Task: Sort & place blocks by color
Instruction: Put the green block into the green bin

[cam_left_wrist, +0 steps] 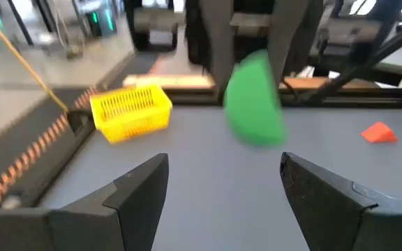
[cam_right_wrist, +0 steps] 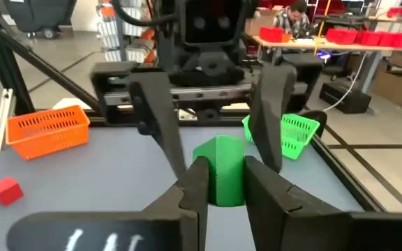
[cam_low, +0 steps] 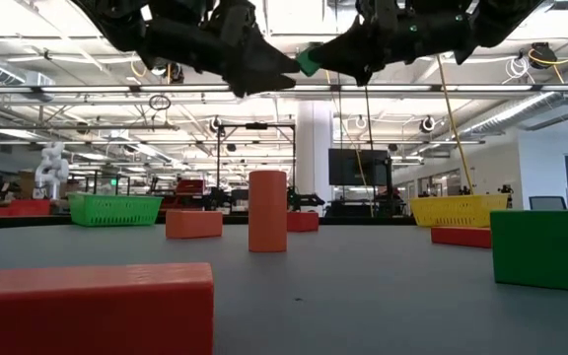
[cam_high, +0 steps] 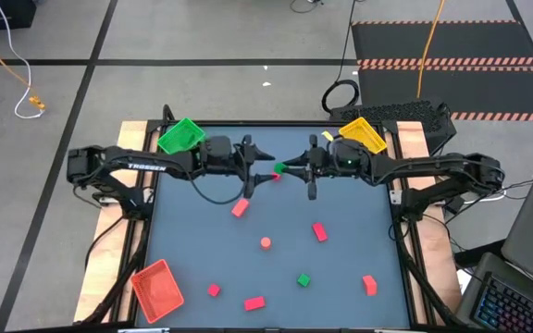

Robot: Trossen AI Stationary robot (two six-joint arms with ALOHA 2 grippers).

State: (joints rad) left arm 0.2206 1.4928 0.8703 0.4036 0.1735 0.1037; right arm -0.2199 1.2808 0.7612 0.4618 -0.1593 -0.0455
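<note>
Nine blocks (cam_high: 266, 242), three trays (cam_high: 181, 136), two arms (cam_high: 137, 165).

Green block (cam_right_wrist: 219, 171) (yellow, orange trays nearby).

Both arms are dark, built of chunky black segments. The left arm (cam_high: 137, 166) carries white lettering along its link and a black cable looping beneath. Each end effector has two dark, wedge-shaped fingers (cam_left_wrist: 135, 192).
</note>
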